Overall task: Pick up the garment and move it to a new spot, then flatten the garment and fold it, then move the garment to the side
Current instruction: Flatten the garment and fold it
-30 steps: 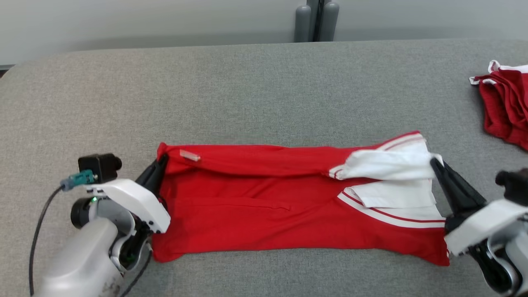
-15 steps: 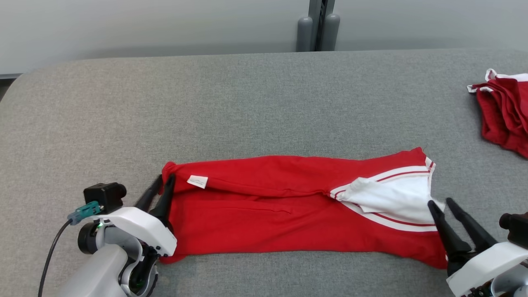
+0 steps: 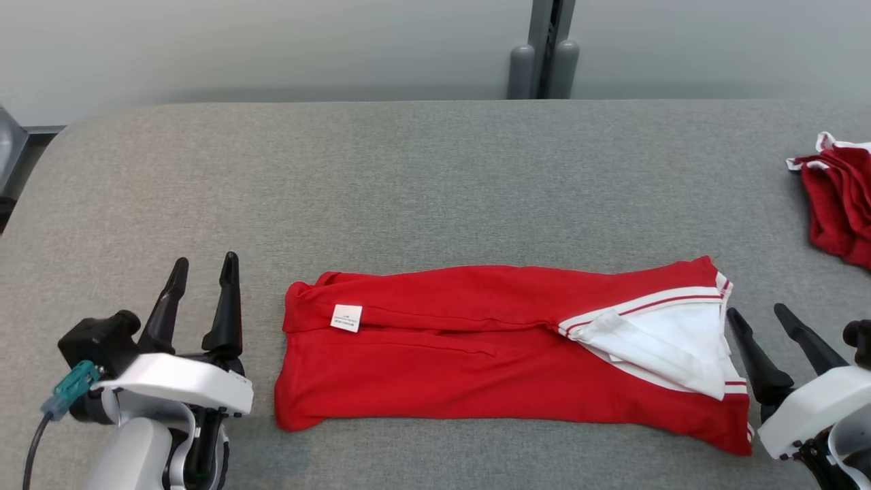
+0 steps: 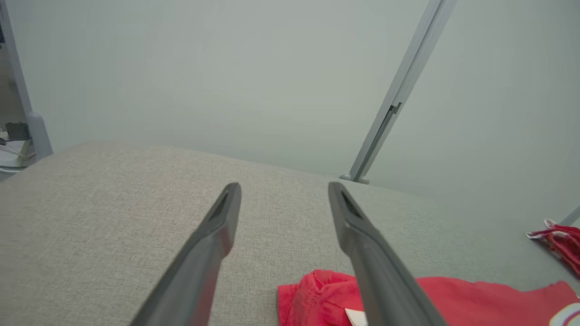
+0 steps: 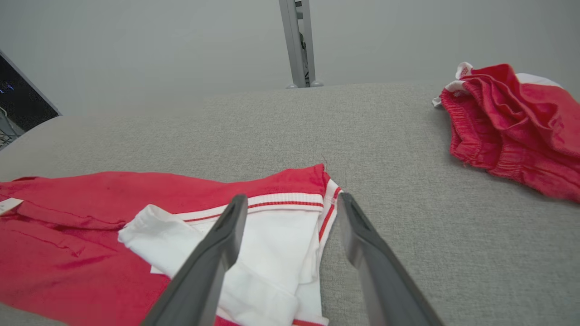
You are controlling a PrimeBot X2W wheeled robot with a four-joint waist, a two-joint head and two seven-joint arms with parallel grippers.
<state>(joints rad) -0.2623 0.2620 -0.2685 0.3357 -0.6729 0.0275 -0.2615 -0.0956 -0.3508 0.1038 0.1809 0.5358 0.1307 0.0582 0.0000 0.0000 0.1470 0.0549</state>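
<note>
The garment (image 3: 476, 354), red with white panels and red-and-white striped trim at its right end, is lying folded into a long, flat band across the near middle of the grey fabric table (image 3: 435, 177), with a white flap lying over the red near that end. A small white tag (image 3: 346, 318) is showing on its upper left part, but the print is too small to read. The left gripper (image 3: 207, 260) is sitting just left of the garment, fingers spread apart and gripping nothing. The right gripper (image 3: 755, 311) is sitting just beside the striped end, likewise spread and empty. Another red bundle (image 3: 840, 204) is resting at the table's far right.
</note>
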